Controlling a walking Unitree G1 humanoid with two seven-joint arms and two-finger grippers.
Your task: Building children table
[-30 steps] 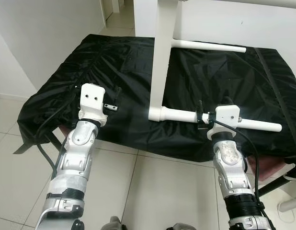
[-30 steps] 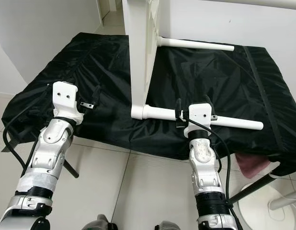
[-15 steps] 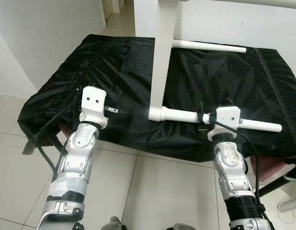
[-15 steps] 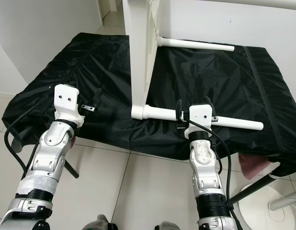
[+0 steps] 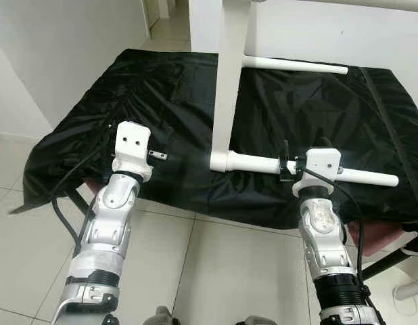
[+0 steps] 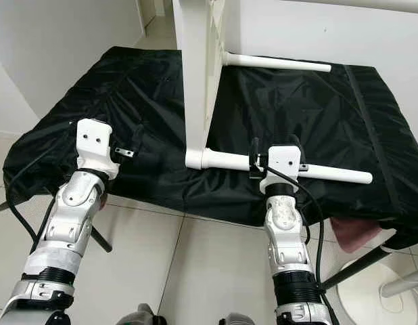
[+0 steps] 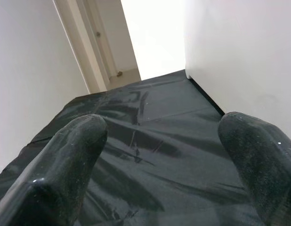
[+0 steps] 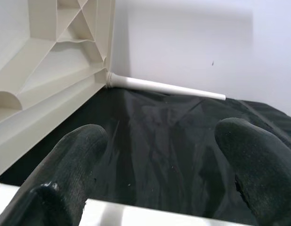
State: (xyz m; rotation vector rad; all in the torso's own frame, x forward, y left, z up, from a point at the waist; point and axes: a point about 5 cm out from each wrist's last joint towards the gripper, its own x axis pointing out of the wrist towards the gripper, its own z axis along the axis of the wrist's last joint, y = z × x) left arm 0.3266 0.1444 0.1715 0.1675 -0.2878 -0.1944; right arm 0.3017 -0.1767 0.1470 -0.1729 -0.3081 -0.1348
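Below the right hand's spread fingers, the near white table leg, ungripped.

A low table draped in a wrinkled black cover stands on a pale tiled floor, close to white walls. On the cover a white tabletop stands on its edge. Two white legs stick out sideways from it: a near leg lying along the front edge, and a far leg by the back wall.
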